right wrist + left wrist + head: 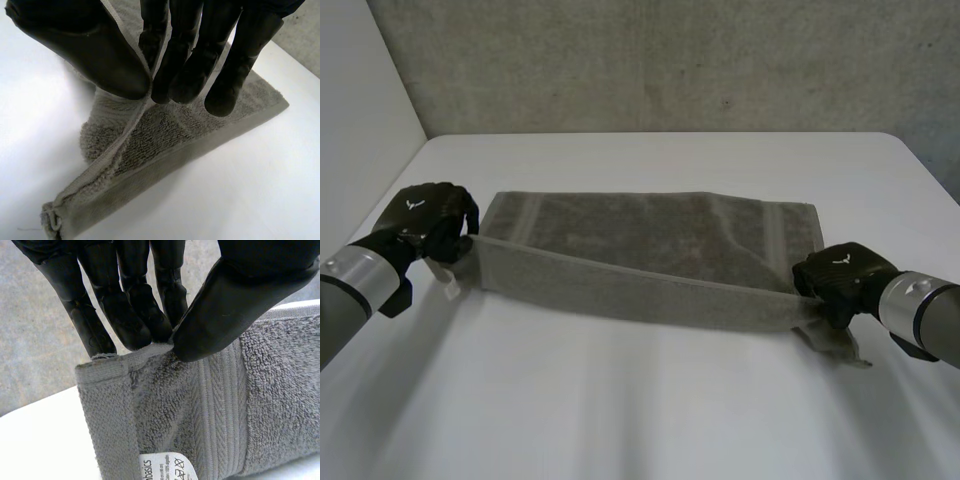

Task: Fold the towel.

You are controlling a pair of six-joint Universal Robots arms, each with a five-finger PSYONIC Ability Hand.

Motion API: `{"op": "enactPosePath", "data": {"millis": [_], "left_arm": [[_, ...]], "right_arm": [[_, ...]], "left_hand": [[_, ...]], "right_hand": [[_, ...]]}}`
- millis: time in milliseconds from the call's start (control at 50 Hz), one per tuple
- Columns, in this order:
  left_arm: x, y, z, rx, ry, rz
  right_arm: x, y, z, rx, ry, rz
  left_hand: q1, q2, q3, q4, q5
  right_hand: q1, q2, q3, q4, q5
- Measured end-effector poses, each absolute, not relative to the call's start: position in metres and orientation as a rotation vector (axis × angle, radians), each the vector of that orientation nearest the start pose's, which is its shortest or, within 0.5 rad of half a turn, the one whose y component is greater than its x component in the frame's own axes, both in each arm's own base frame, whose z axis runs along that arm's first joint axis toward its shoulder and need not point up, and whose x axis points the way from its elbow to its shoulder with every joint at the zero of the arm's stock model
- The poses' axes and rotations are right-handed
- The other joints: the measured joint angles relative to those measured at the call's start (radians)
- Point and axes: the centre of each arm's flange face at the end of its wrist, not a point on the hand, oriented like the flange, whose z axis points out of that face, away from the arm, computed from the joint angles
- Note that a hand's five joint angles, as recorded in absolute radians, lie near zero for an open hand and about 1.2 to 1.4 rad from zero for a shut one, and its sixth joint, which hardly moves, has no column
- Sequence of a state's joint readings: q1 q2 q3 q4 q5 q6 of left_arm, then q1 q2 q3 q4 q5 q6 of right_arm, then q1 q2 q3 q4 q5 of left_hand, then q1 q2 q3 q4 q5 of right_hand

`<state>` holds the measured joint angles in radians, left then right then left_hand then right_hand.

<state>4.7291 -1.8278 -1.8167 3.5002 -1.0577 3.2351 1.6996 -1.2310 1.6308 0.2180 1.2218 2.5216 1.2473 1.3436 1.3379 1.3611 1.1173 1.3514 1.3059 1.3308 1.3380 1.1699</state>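
both ends of the near edge of the towel (650,240) are pinched, by the left hand (425,215) and the right hand (840,275), so that it is held taut above the table (650,410), likely to be carried over the flat far half.

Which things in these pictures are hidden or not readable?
- Head view: the fingertips of the left hand and right hand, hidden behind the hands' backs and the lifted edge of the towel.
- Left wrist view: most of the label print, cut off by the picture's edge.
- Right wrist view: the towel's part behind the right hand's fingers.
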Motion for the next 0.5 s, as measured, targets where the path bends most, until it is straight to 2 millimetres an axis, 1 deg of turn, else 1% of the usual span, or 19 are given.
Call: {"op": "enactPosePath", "data": {"millis": [40,80,100,140,160,180,220,300,360,400,420,440,460,500], "left_arm": [[-0.170,-0.317,0.193,0.674,2.532,-2.250],[-0.166,-0.313,0.206,0.666,2.510,-2.267],[-0.165,-0.312,0.209,0.665,2.504,-2.271],[-0.158,-0.306,0.225,0.657,2.467,-2.301],[-0.153,-0.302,0.236,0.656,2.436,-2.326],[-0.150,-0.300,0.244,0.656,2.415,-2.343],[-0.142,-0.296,0.258,0.664,2.370,-2.381],[-0.133,-0.297,0.271,0.669,2.324,-2.428],[-0.130,-0.304,0.272,0.660,2.339,-2.439],[-0.130,-0.313,0.267,0.656,2.377,-2.431],[-0.130,-0.316,0.265,0.656,2.389,-2.428],[-0.133,-0.322,0.260,0.659,2.416,-2.419],[-0.134,-0.325,0.257,0.662,2.429,-2.414],[-0.143,-0.338,0.245,0.675,2.483,-2.390]], "right_arm": [[0.198,-0.271,0.186,-1.206,2.400,-1.475],[0.197,-0.265,0.203,-1.203,2.373,-1.526],[0.196,-0.262,0.209,-1.202,2.364,-1.541],[0.194,-0.255,0.230,-1.198,2.320,-1.609],[0.191,-0.251,0.246,-1.194,2.282,-1.661],[0.189,-0.249,0.257,-1.191,2.253,-1.699],[0.186,-0.246,0.276,-1.189,2.195,-1.765],[0.182,-0.251,0.300,-1.196,2.111,-1.828],[0.181,-0.262,0.305,-1.205,2.085,-1.828],[0.182,-0.277,0.301,-1.211,2.091,-1.804],[0.183,-0.281,0.299,-1.214,2.093,-1.798],[0.185,-0.290,0.295,-1.223,2.101,-1.780],[0.186,-0.294,0.292,-1.228,2.104,-1.770],[0.195,-0.312,0.279,-1.264,2.116,-1.733]], "left_hand": [[0.000,0.000,0.000,0.000,0.000],[0.000,0.000,0.000,0.000,0.000],[0.000,0.000,0.000,0.000,0.000],[0.000,0.000,0.000,0.000,0.000],[0.000,0.000,0.000,0.000,0.000],[0.000,0.000,0.000,0.000,0.000],[0.000,0.002,0.000,0.000,0.000],[0.000,0.006,0.005,0.000,0.000],[0.000,0.006,0.005,0.000,0.000],[0.000,0.006,0.005,0.000,0.000],[0.000,0.006,0.005,0.000,0.000],[0.000,0.006,0.005,0.000,0.000],[0.000,0.006,0.005,0.000,0.000],[0.000,0.006,0.005,0.000,0.014]], "right_hand": [[0.000,0.000,0.000,0.000,0.000],[0.000,0.000,0.000,0.000,0.000],[0.000,0.000,0.000,0.000,0.000],[-0.001,0.000,0.000,0.000,0.000],[0.000,0.000,0.000,0.000,0.000],[-0.001,0.000,0.000,0.000,0.000],[0.000,0.000,0.000,0.000,0.000],[0.000,0.000,0.000,0.000,0.000],[0.000,0.001,0.000,0.000,0.000],[0.000,0.010,0.000,0.000,0.000],[0.000,0.010,0.000,0.000,0.000],[0.000,0.010,0.000,0.000,0.000],[0.000,0.011,0.000,0.000,0.000],[0.000,0.014,0.000,0.000,0.004]]}}
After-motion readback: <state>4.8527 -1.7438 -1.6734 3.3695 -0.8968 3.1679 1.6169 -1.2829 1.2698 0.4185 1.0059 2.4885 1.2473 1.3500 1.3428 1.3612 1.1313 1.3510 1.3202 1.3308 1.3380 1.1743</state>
